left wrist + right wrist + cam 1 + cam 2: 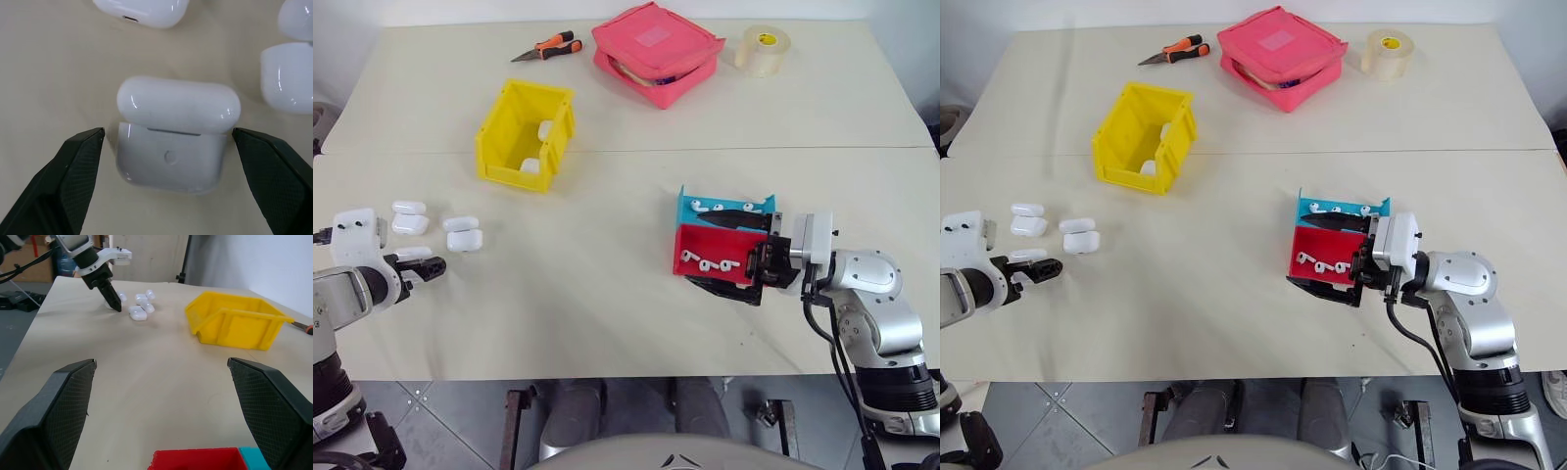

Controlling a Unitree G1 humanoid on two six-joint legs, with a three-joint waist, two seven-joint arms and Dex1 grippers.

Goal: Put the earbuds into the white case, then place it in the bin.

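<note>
where matte fingers [78,171] flank it, glossy rounded white case [173,142] rests.

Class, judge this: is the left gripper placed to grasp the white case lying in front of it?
Probably yes: the left gripper stands open with a finger on either side of the white case, nothing between.

Silver-grey rounded arm segments end in white boxy wrist housings, black cables, and textured black wedge-shaped fingers [58,411].

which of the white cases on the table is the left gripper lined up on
The white case between the open left gripper fingers, nearest the robot; the other cases lie farther up the table.
</note>
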